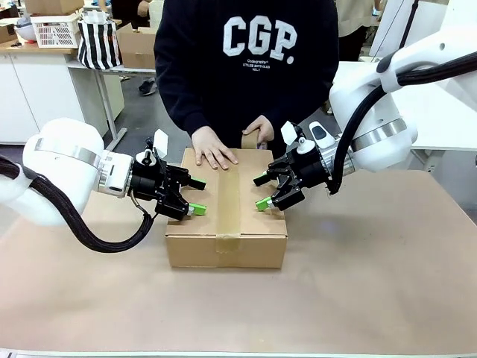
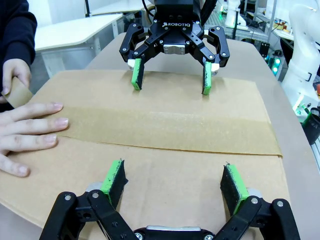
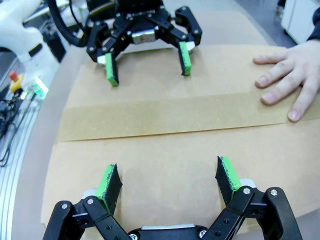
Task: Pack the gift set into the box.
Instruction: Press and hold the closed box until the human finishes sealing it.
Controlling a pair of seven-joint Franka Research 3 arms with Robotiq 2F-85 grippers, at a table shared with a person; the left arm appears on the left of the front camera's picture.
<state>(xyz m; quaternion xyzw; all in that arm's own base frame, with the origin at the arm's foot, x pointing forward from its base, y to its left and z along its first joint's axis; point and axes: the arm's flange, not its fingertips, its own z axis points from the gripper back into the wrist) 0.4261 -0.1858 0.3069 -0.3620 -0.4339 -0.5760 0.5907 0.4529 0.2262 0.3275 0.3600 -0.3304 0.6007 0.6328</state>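
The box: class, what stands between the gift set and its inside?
The box is shut: its top flaps are closed and a tape strip runs along the seam. A person's hand rests flat on top.

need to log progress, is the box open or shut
Shut: the box has its flaps flat, with tape along the seam and a hand resting on top.

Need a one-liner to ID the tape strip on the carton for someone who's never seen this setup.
Start at the brown table, then the closed cardboard carton at its middle, between the left gripper and the right gripper. The tape strip runs along the lid's centre seam and down the near wall. It is a smoother, slightly darker brown band than the cardboard, under the person's flat hand at the far end.
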